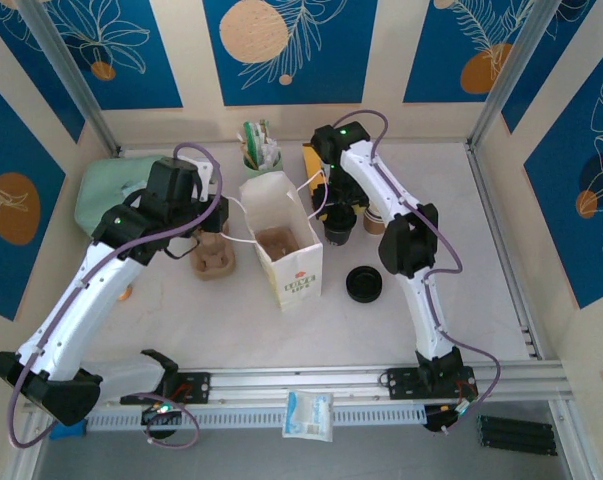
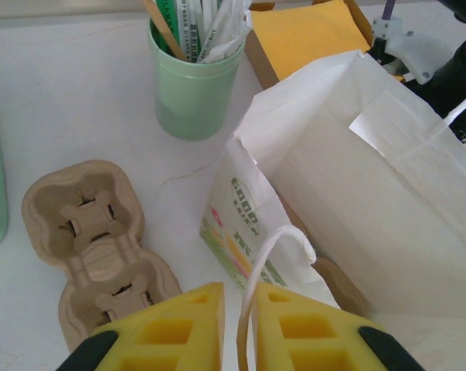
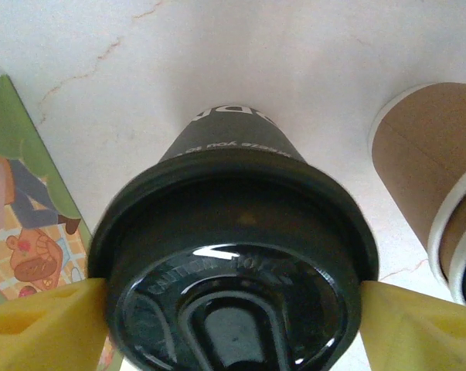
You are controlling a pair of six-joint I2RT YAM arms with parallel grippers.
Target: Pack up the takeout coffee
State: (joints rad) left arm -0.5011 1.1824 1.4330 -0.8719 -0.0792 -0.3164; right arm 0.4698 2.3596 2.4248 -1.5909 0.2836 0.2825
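A dark cup with a black lid (image 3: 233,255) stands on the table just right of the white paper bag (image 1: 286,250). My right gripper (image 3: 233,309) is shut on it, a yellow finger pressed against each side of the lid; from above the gripper (image 1: 339,215) sits right over it. Beside it, apart, stands the takeout coffee (image 3: 426,170), nested brown paper cups with white rims (image 1: 374,222). My left gripper (image 2: 239,325) is shut on the bag's white cord handle (image 2: 275,255), left of the open bag (image 2: 356,178).
A brown pulp cup carrier (image 1: 211,262) lies left of the bag (image 2: 93,239). A black lid sits in front of the right arm. A green cup of stirrers (image 1: 259,155) and a yellow box (image 1: 311,160) stand behind the bag. A pale green object (image 1: 106,190) lies far left.
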